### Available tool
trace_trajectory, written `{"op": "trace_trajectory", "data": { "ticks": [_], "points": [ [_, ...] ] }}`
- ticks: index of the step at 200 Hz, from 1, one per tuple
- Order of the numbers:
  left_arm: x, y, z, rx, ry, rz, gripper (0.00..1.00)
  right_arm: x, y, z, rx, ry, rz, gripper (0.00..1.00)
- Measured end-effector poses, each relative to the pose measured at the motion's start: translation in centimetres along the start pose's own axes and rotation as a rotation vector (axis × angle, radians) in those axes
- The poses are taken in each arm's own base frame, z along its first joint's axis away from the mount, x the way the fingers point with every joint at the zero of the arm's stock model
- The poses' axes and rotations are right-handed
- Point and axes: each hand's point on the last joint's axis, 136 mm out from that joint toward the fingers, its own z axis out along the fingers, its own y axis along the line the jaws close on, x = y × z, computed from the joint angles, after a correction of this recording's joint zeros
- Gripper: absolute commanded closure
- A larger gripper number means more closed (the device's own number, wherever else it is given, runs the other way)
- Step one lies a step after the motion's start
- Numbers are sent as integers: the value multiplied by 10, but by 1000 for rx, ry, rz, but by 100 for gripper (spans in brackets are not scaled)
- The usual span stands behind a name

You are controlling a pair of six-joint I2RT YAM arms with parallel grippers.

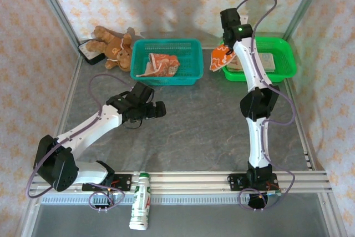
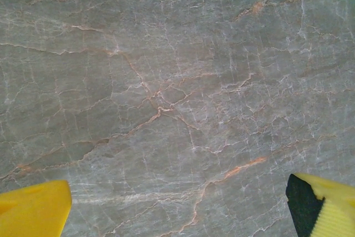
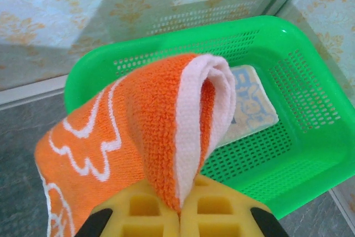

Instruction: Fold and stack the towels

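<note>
Grey veined worktop [image 1: 194,131] bearing two baskets along the upper edge of the overhead view: a green basket [image 1: 284,65] at upper right and a teal basket [image 1: 166,43] at upper centre. The teal basket contains crumpled towels [image 1: 159,65], unfolded. The green basket holds one pale printed cloth [image 3: 252,101] lying flat on its floor, upper right of centre in the right wrist view. An orange towel [image 3: 138,115] with white outline print hangs in the air at the green basket's left rim, doubled over so that its pale reverse shows at the fold. The right fingers [image 3: 166,210] are clamped together on this fold, the towel rising directly from between them at lower centre of the wrist view. The left fingers [image 1: 157,109] hover over bare worktop left of centre, spread apart, one yellow fingertip [image 2: 33,209] in each lower corner of the left wrist view, well apart from any towel. Judged step: carrying one towel between basket and worktop. The next move probably calls for lowering it into the green basket.
</note>
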Motion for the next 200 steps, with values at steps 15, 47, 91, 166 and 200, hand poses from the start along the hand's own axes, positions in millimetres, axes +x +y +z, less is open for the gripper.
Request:
{"op": "trace_trajectory", "data": {
  "ticks": [15,47,91,166,200],
  "points": [
    [1,-1,1,-3,10,3,0,-2,-7,12,8,4,15,100],
    [-2,-4,2,-11,23,12,0,2,-13,40,24,22,7,100],
    [-4,-6,1,-22,39,26,0,11,-16,73,53,43,-22,100],
    [-3,-5,-5,-36,57,32,0,29,-54,126,137,101,3,100],
    [-6,-8,-7,-24,44,31,0,26,-69,136,156,97,25,100]
  ]
}}
